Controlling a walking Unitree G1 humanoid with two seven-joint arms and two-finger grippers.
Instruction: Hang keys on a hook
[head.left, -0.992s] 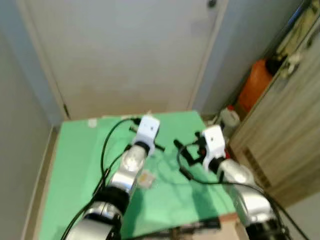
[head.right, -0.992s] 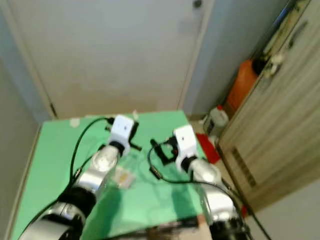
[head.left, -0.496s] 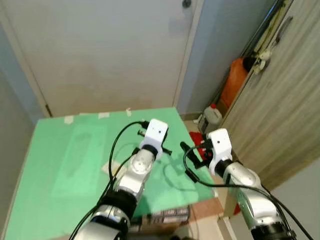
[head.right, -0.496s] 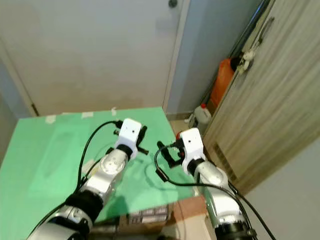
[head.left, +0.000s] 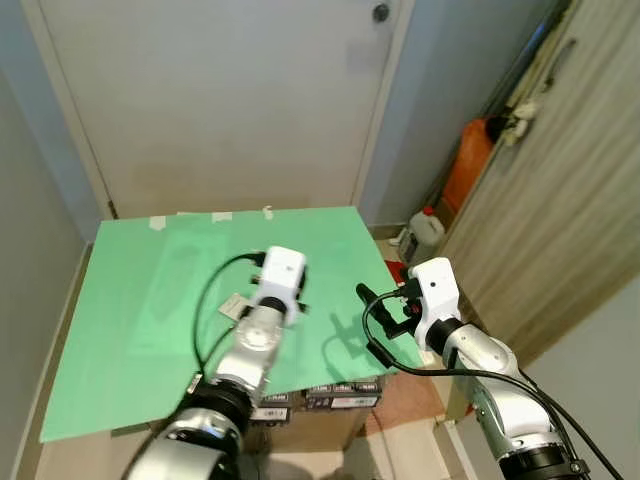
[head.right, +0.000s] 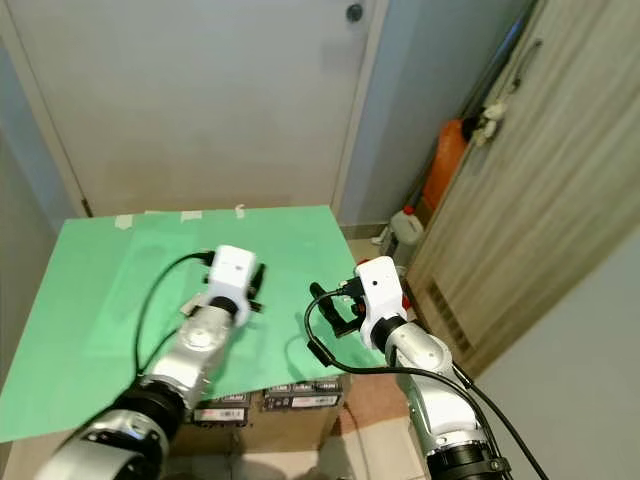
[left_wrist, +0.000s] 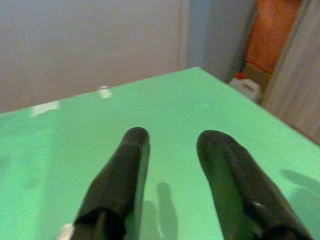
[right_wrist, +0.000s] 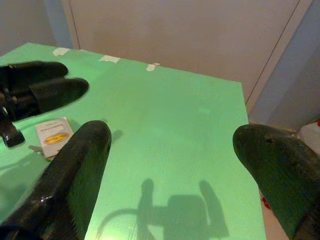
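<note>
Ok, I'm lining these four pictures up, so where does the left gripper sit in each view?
Left eye view: left gripper over the middle of the green board, below its white wrist camera.
Right eye view: same spot, left of centre.
Left wrist view: its own parted fingers in the foreground.
Right wrist view: beside the white key tag, fingers seen side-on.
Shared landmark: tape pieces on the board's far edge.

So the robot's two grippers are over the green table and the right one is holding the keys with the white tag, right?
Not quite. The right gripper is open and holding nothing, as the right wrist view shows. The keys' white tag lies on the green table, near the left gripper.
</note>
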